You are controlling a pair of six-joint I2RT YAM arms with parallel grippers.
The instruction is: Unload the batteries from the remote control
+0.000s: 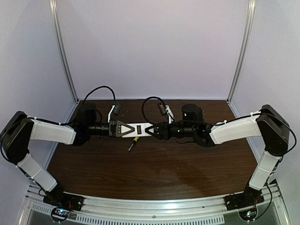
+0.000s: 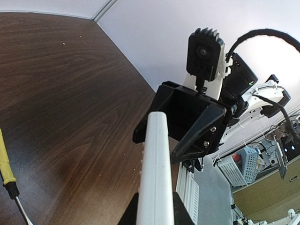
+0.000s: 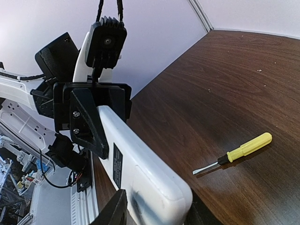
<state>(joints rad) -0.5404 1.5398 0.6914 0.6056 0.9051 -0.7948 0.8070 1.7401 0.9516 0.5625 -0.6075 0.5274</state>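
Observation:
The remote control point(image 1: 138, 129) is held in the air above the table, white back up with its dark patch showing, between both grippers. My left gripper point(image 1: 123, 129) is shut on its left end; the left wrist view shows its white edge point(image 2: 155, 173) running away between my fingers. My right gripper point(image 1: 152, 130) is shut on its right end; the right wrist view shows the white back point(image 3: 140, 166) with the dark label and a closed cover. No batteries are visible.
A yellow-handled screwdriver point(image 1: 133, 143) lies on the brown table point(image 1: 154, 173) just below the remote; it also shows in the right wrist view point(image 3: 234, 153) and the left wrist view point(image 2: 6, 171). White walls and metal posts enclose the table.

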